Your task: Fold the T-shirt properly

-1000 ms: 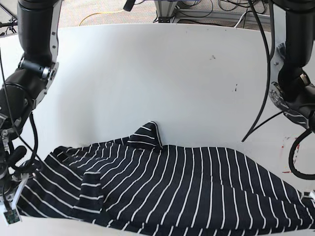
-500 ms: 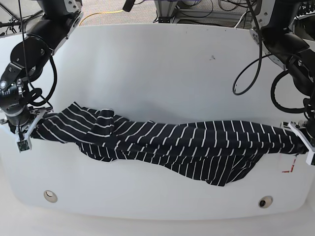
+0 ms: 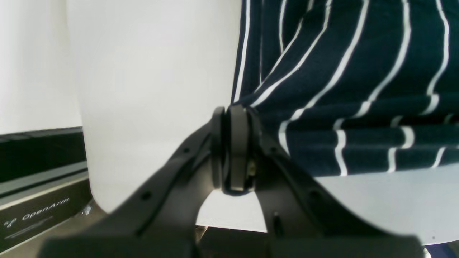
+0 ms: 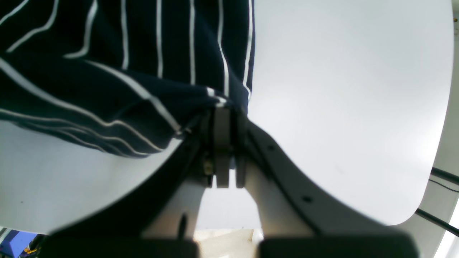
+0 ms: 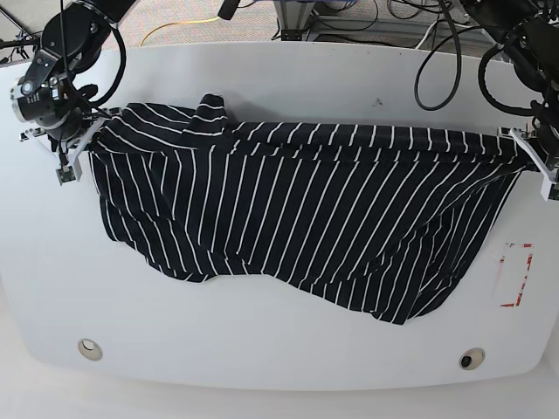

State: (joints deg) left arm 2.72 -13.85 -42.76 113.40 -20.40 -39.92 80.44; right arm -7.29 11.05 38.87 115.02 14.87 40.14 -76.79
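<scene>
Base view shows the T-shirt [image 5: 297, 209] stretched wide between the two arms, its upper edge pulled into a nearly straight line across the far half of the tabletop [image 5: 262, 349], while the rest of the fabric drapes toward the near edge in an uneven, ragged hem. The step in hand looks like spreading: lifting the shirt by two corners so it can be laid out flat before any fold is made.

On that view's left, the right gripper [image 5: 74, 144] has its jaws fully closed on one end of the taut edge; the right wrist view confirms it, with striped cloth bunched into the pinched jaws of the right gripper [image 4: 224, 111]. On the opposite side, the left gripper [image 5: 534, 157] is likewise clamped tight on the other end, and the left wrist view shows the left gripper [image 3: 235, 114] with fabric caught between its closed jaws.

Both arms reach in from the far corners, wrists turned inward toward the cloth.

Next, I judge, the arms should lower the shirt evenly and keep tension so the wrinkled lower part settles smooth
</scene>
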